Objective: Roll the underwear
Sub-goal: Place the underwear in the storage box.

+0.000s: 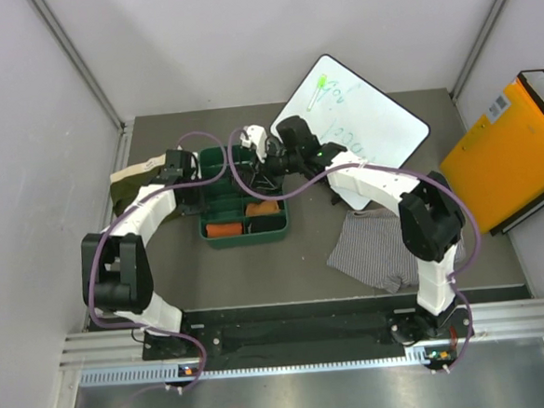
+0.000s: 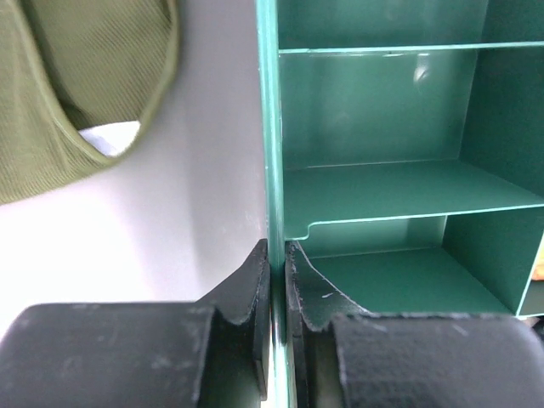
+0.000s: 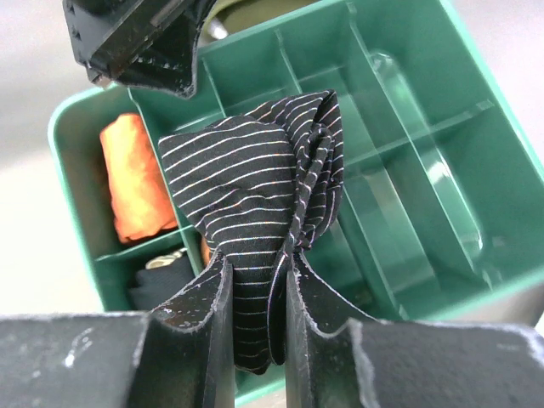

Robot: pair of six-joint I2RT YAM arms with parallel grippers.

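Note:
My right gripper (image 3: 255, 259) is shut on a rolled black underwear with thin white stripes (image 3: 255, 178) and holds it above the green divided tray (image 3: 408, 161). In the top view this gripper (image 1: 267, 162) hangs over the tray's back half. My left gripper (image 2: 276, 251) is shut on the tray's left wall (image 2: 270, 127); in the top view it (image 1: 193, 170) is at the tray's left rim (image 1: 205, 229). An olive green underwear (image 2: 76, 93) lies on the table left of the tray (image 1: 138, 181). A grey-white striped underwear (image 1: 373, 244) lies flat at the right.
An orange roll (image 3: 136, 178) and a dark roll (image 3: 161, 285) fill tray compartments; the orange roll also shows in the top view (image 1: 223, 230). A whiteboard (image 1: 355, 123) lies at the back right. An orange folder (image 1: 511, 150) leans at the far right.

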